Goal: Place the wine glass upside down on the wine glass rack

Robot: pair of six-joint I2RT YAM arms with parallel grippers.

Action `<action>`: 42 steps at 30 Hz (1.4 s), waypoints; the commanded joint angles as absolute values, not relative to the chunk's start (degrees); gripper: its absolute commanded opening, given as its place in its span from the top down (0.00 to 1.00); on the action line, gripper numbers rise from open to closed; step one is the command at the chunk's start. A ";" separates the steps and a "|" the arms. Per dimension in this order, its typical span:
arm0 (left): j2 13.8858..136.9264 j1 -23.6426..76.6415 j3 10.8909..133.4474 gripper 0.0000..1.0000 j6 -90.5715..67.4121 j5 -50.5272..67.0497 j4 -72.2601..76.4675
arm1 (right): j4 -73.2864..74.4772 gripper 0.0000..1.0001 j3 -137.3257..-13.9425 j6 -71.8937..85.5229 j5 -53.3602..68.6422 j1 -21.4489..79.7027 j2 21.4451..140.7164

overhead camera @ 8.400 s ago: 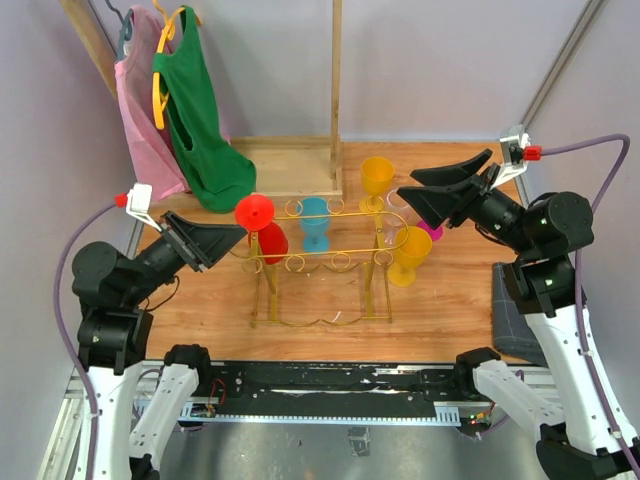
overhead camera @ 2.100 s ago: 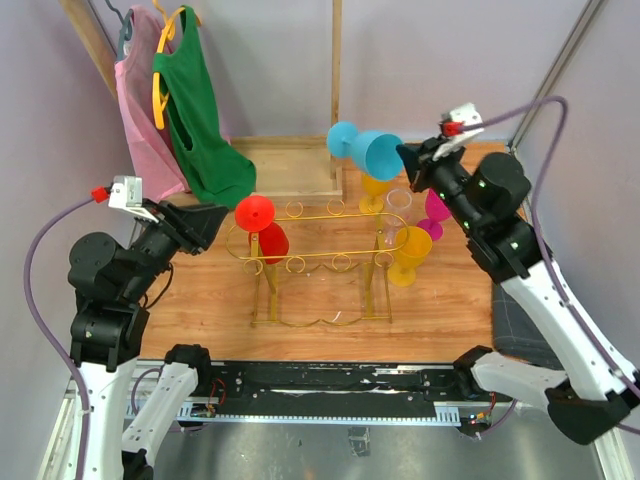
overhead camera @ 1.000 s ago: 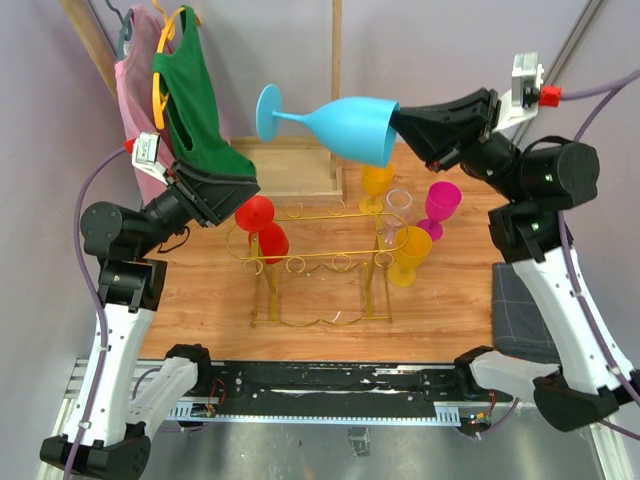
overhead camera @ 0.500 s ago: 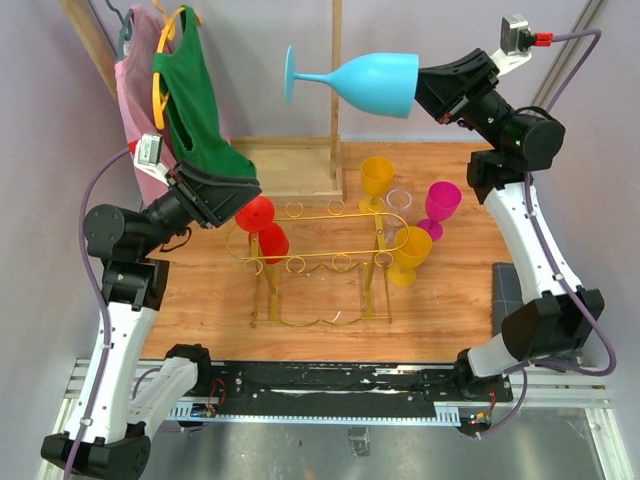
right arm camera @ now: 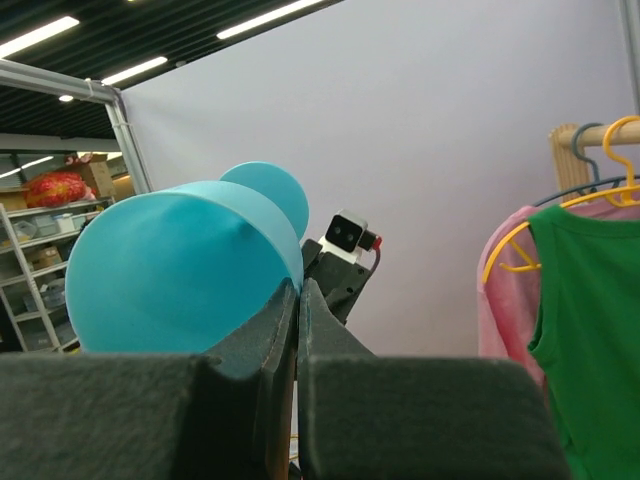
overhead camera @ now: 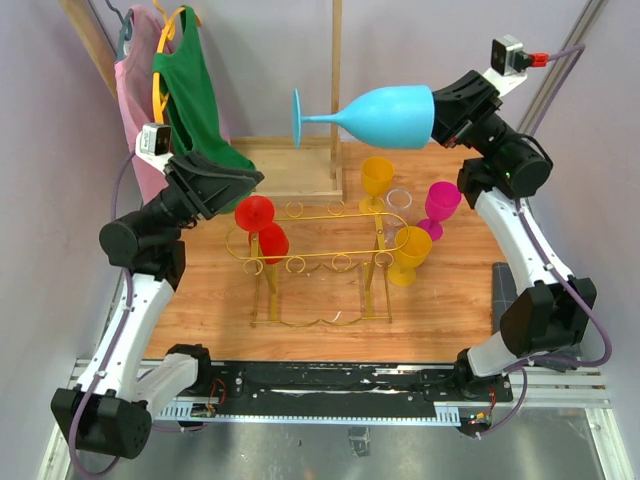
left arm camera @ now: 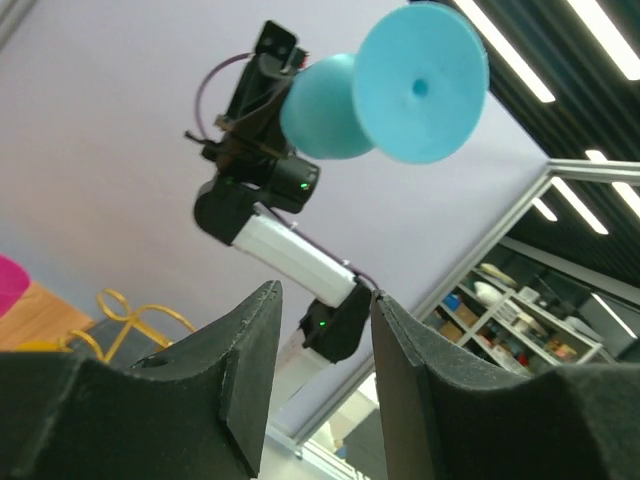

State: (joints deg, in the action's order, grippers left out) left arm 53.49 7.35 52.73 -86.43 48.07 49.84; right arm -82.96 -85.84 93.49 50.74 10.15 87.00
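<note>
Turquoise wine glass (overhead camera: 385,105): lying sideways in the air at upper centre of the top view, foot pointing left. Its bowl wall is pinched at the rim by the right gripper (overhead camera: 437,110). Item two, left gripper (overhead camera: 245,180): raised at left, fingers parted, nothing between them. Gold wire wine glass rack (overhead camera: 296,264): mid-frame on the wooden table (overhead camera: 230,300), well below the glass. A red glass (overhead camera: 256,213) sits at its left end, foot uppermost.
</note>
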 commanded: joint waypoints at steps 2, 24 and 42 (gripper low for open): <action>55.85 7.68 51.15 0.53 -108.29 45.57 77.87 | -88.45 0.99 -83.21 93.28 52.78 14.86 85.17; 56.69 7.71 49.42 0.49 -116.83 42.37 86.35 | -88.44 0.99 -83.79 88.50 50.97 27.90 89.58; 54.89 7.67 49.57 0.71 -118.38 42.01 87.29 | -88.44 0.99 -85.45 87.34 50.54 31.80 93.99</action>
